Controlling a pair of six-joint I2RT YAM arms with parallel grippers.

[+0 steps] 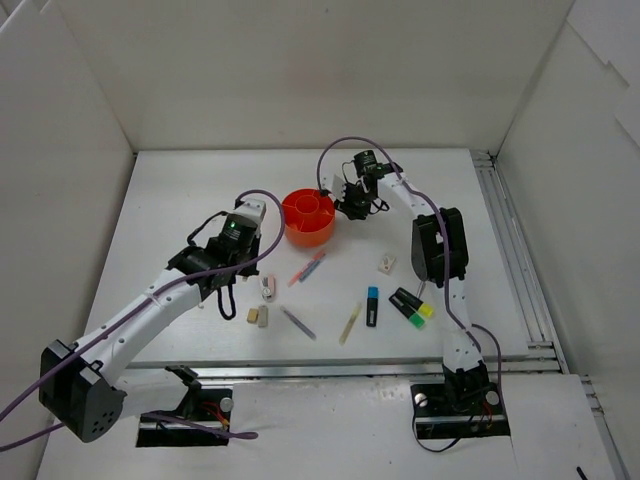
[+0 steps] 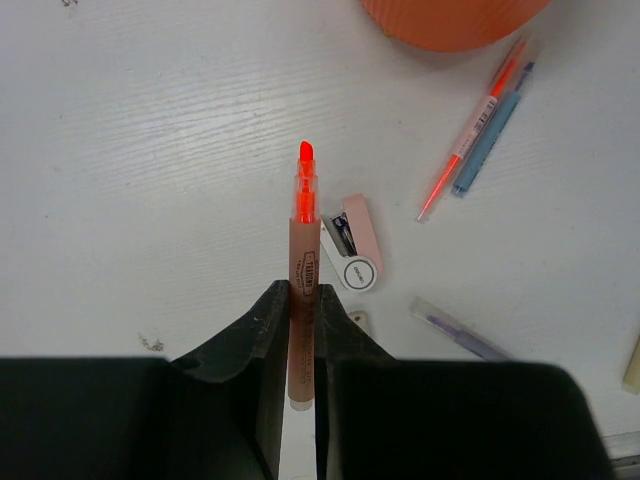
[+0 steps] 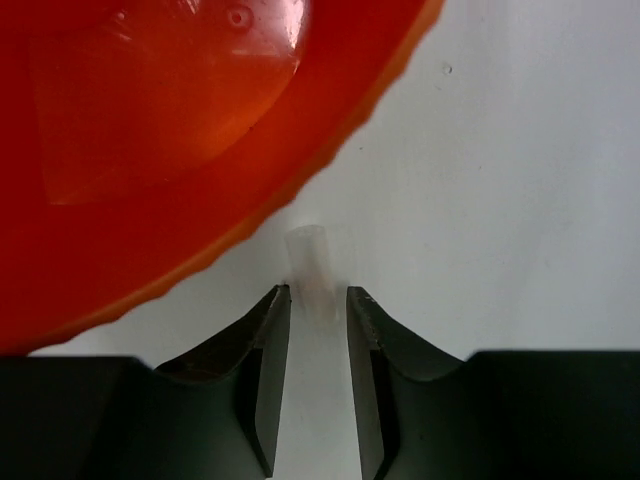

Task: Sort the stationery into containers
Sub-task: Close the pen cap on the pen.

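So the left gripper (image 2: pixel 303 300) is clamped tight on an orange-tipped highlighter (image 2: pixel 303 235). The tan barrel runs straight out between the fingers and the bright tip pointing away from the wrist. Right beside that barrel in the left wrist view there's a little pink-and-white stapler (image 2: pixel 350 245) lying on the table (image 1: pixel 180 220). A bit further off, an orange pen (image 2: pixel 470 130) and a blue pen (image 2: pixel 495 125) lie side by side, pointing up toward the orange organiser (image 1: pixel 308 237).

The right gripper (image 3: pixel 318 300) is down on the far-right side of that organiser, right up against its ribbed outer wall. Its jaws are narrowed around a small white tube-shaped piece (image 3: pixel 307 265) standing between them. One finger looks like it's against the piece, but there's a sliver of gap on the other side, so honestly can't tell if it's actually pinching it or not. That piece is on the table just outside the organiser, not in it.

Going outward in the top view, the rest of the stuff is scattered across the near half of the table:
- two tan erasers (image 1: pixel 258 316)
- a clear purplish pen (image 1: pixel 298 322)
- a yellow pen (image 1: pixel 350 323)
- a blue-ended highlighter (image 1: pixel 372 306)
- a pair of black highlighters (image 1: pixel 412 305) with green and yellow ends
- another small white piece (image 1: pixel 387 264) over by the right arm

The compartments that can be seen look bare.
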